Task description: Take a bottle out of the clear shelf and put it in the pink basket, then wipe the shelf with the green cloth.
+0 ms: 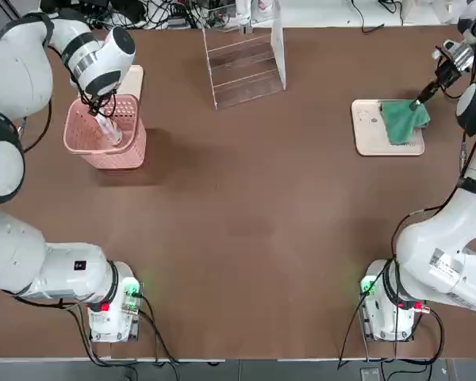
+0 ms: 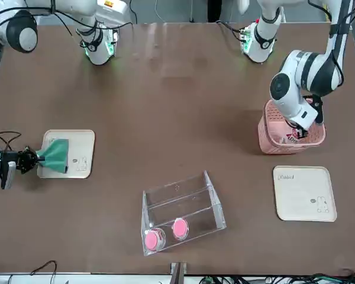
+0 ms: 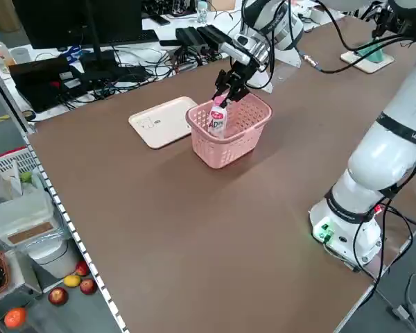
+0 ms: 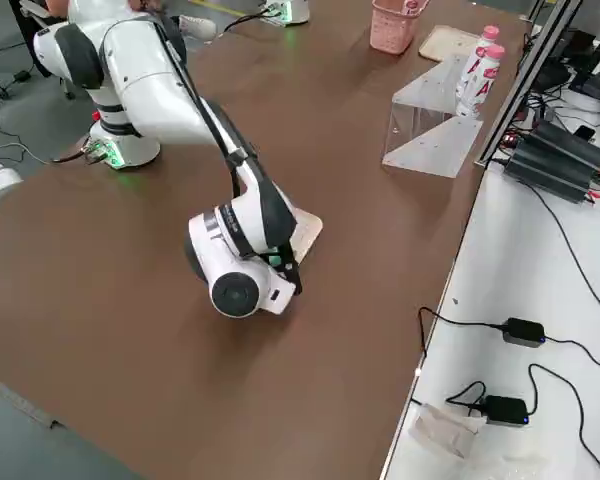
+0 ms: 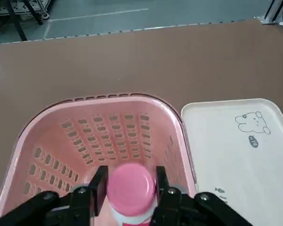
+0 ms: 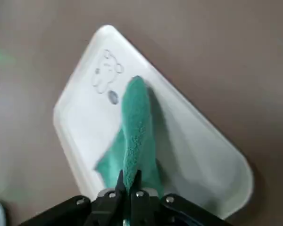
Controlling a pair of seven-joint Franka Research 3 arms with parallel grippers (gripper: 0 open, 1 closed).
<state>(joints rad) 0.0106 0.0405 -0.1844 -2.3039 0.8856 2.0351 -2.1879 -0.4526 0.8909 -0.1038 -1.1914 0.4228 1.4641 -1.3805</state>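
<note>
Left wrist view: bottle (image 5: 131,189) between the jaws

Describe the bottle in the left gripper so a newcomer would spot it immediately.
Find the pink lattice basket on the table. The left gripper is over it, fingers around a slim white bottle with a pink cap. Unlike the two similar bottles in the clear shelf, this one is at the basket.

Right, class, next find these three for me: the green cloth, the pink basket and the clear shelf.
Green cloth (image 1: 401,123): top view, on its flat middle.
Pink basket (image 3: 220,150): left side view, on its outer wall.
Clear shelf (image 2: 213,201): front view, on its side wall.
</note>
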